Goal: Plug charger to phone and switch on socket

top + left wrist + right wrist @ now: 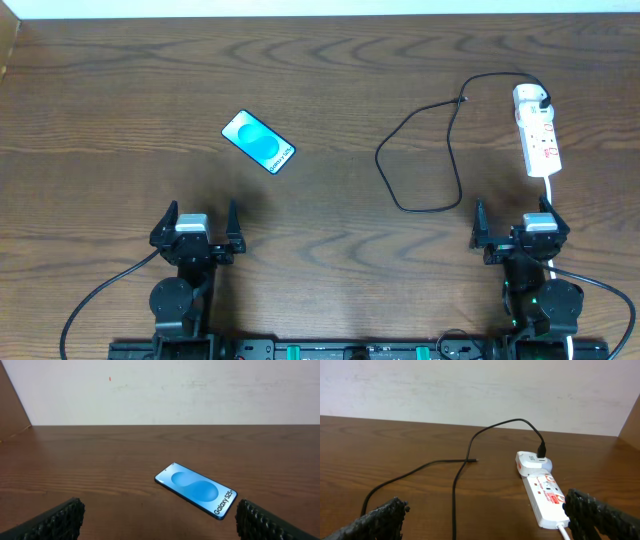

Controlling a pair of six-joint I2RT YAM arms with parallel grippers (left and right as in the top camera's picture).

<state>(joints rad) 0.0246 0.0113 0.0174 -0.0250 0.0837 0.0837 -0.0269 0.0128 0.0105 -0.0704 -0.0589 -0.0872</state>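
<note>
Dark wood-grain table (330, 60) fills the overhead view, with a pale wall behind it in both wrist views. The left gripper (160, 520) and the right gripper (485, 520) sit low in the frame, both with jaws spread wide and holding nothing.

The phone (259, 142) lies flat, screen up, left of centre and angled. The charger (380, 160) loops across the right half. Its white adapter (531, 97) appears seated in the top end of the power strip (541, 145) at the upper right, and its plug tip (476, 460) rests on the wood, well apart from the phone.

Several things could go wrong:
- The tip is small and lies flat, so the fingers may close on wood or pinch it crooked.
- Pulling the springy cable toward the phone could drag the light strip or tug the adapter loose.
- An unbraced phone would likely slide away when the tip pushes at its port, and which end holds the port cannot be told.
- Pressing a red switch off-centre might tip or shift the strip, whose white cord (551, 190) runs close to the right gripper.

Counted:
- one phone
- one charger with one adapter
- one power strip
- one white cord
- two grippers
</note>
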